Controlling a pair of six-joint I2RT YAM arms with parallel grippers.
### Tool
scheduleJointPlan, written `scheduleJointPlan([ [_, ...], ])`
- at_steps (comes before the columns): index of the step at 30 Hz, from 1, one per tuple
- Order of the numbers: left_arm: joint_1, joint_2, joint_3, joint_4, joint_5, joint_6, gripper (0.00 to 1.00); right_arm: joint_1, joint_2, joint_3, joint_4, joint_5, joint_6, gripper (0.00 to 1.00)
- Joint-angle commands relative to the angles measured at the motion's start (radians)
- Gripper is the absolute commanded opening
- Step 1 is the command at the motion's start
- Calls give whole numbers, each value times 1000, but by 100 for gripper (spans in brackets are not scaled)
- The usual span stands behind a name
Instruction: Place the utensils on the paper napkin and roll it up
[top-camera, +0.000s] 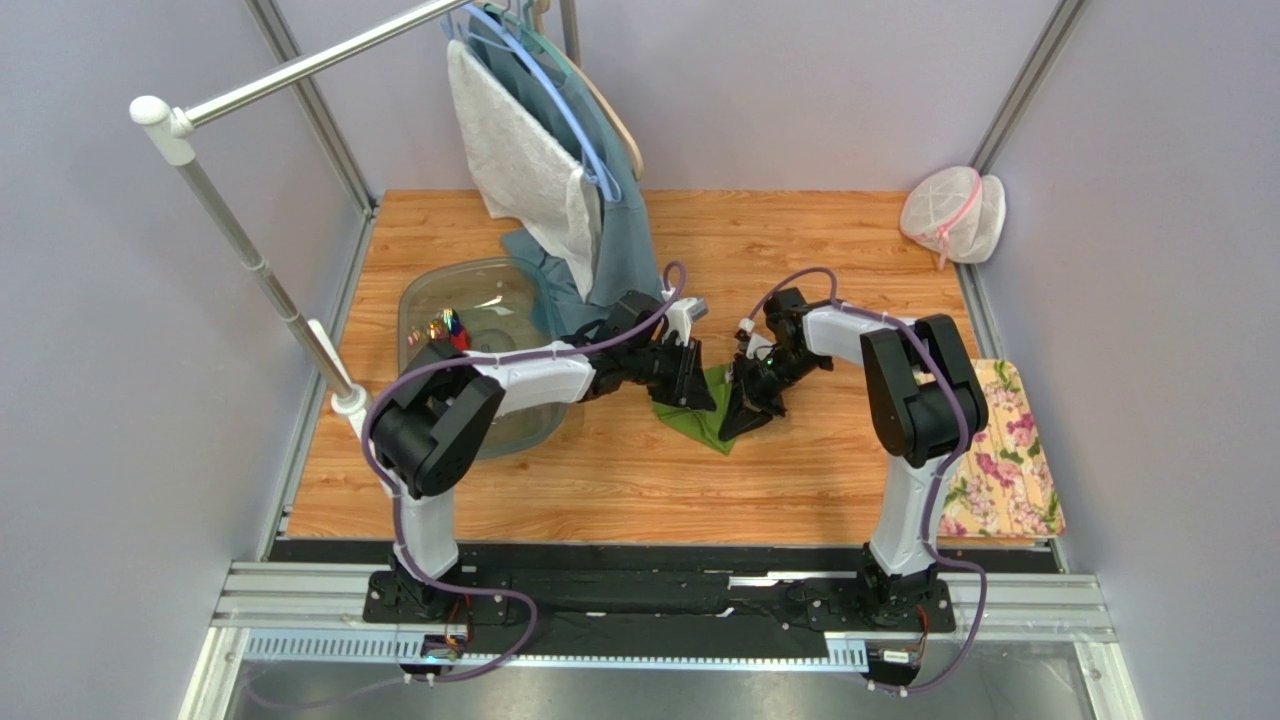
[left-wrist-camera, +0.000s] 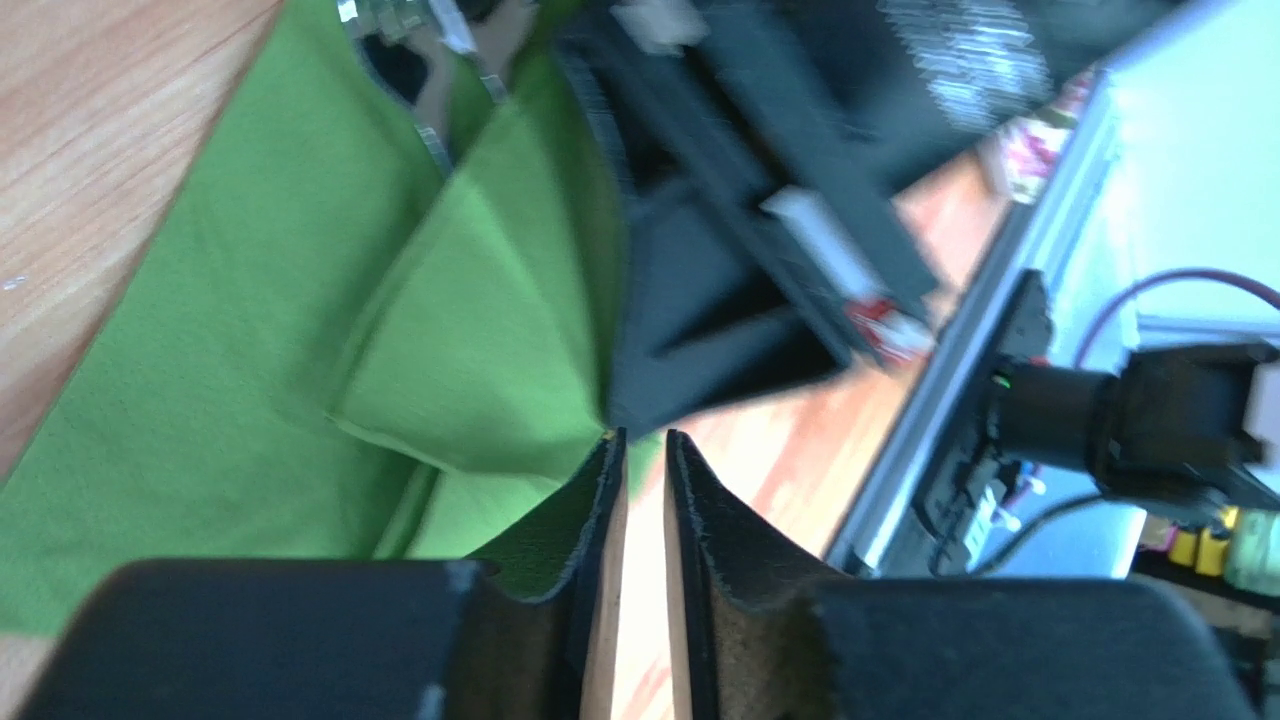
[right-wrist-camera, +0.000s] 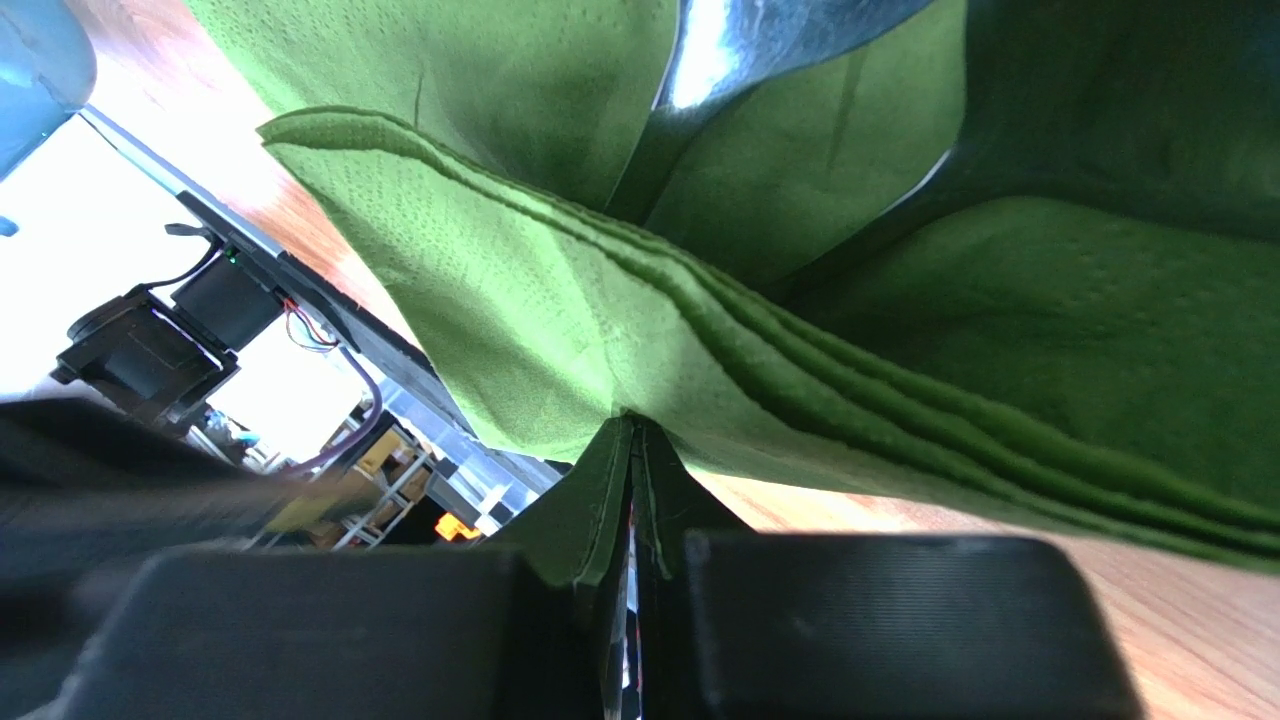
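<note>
The green paper napkin (top-camera: 691, 420) lies crumpled and folded on the wooden table, between my two grippers. My right gripper (top-camera: 747, 408) is shut on a folded edge of it and lifts that edge; in the right wrist view (right-wrist-camera: 634, 428) the layered napkin (right-wrist-camera: 902, 345) drapes over the tips. A shiny metal utensil (right-wrist-camera: 718, 53) shows inside the fold. My left gripper (top-camera: 696, 393) sits at the napkin's left side; in its own view (left-wrist-camera: 639, 443) the jaws stand a narrow slit apart with only wood between them, beside the napkin (left-wrist-camera: 226, 375).
A clear plastic tub (top-camera: 496, 285) with small coloured items (top-camera: 448, 326) stands at back left, under the left arm. A teal garment (top-camera: 609, 225) hangs on a rack behind. A flowered pink mat (top-camera: 1004, 465) lies at the right edge. A mesh bag (top-camera: 953, 215) sits back right.
</note>
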Motion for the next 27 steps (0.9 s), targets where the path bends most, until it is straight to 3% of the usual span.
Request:
scheduleJointPlan([
  [1,2,72,81,-12,-34,-27,19,3,-6,21,24,13,14,6],
  [10,13,178,101,-144,-110,-35,2,-6,-101,76,15,29,42,6],
  [18,15,183,72,-113,-100,-78,0,-5,-100,150,96,191,148,6],
  [27,15,196,96,-124,-98,-75,0,36,-34,145,134,216,159,6],
])
